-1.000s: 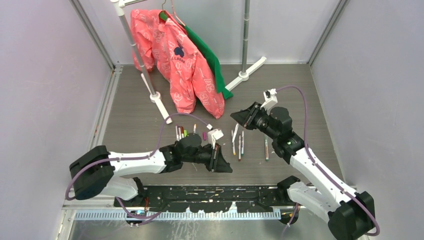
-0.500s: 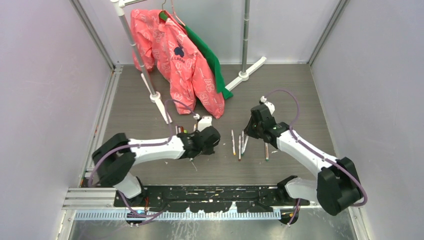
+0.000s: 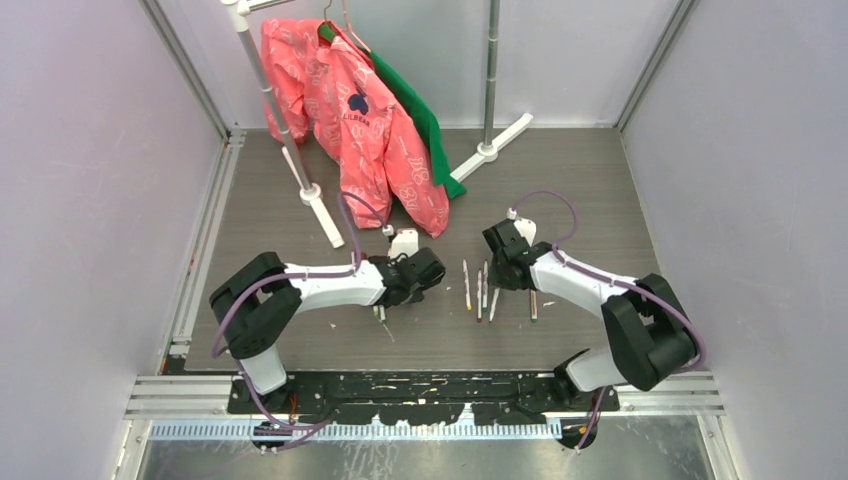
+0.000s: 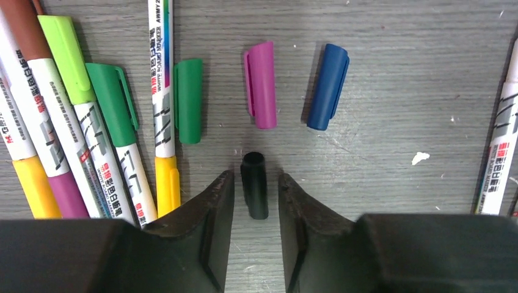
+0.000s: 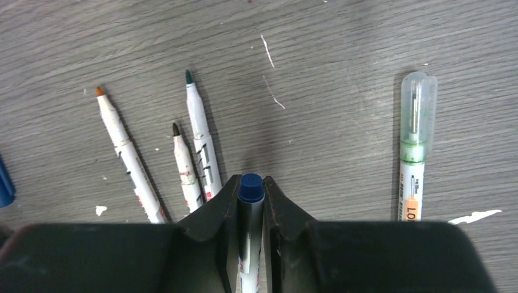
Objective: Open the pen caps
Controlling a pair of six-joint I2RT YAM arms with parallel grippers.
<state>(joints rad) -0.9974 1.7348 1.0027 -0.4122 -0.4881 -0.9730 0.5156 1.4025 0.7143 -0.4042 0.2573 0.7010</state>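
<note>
In the left wrist view my left gripper point(image 4: 255, 183) is open, low over the table. A loose black pen cap point(image 4: 254, 186) lies between its fingertips, with a small gap on each side. Loose green point(image 4: 188, 101), purple point(image 4: 261, 84) and blue point(image 4: 328, 86) caps lie just beyond. Capped white pens point(image 4: 98, 122) lie at the left. My right gripper point(image 5: 250, 189) is shut on a white pen with a blue end point(image 5: 250, 187). Three uncapped pens point(image 5: 198, 134) lie to its left. In the top view both grippers, left point(image 3: 408, 283) and right point(image 3: 500, 268), are down at the table.
A pen with a clear cap point(image 5: 417, 122) lies right of my right gripper. Another white pen point(image 4: 504, 140) lies at the right edge of the left wrist view. A garment rack with a pink jacket point(image 3: 370, 130) stands at the back, its feet point(image 3: 322, 205) near the left arm.
Both grippers have come down from above the table. The left one swung back over the loose caps. The right one lowered beside the row of uncapped pens.
</note>
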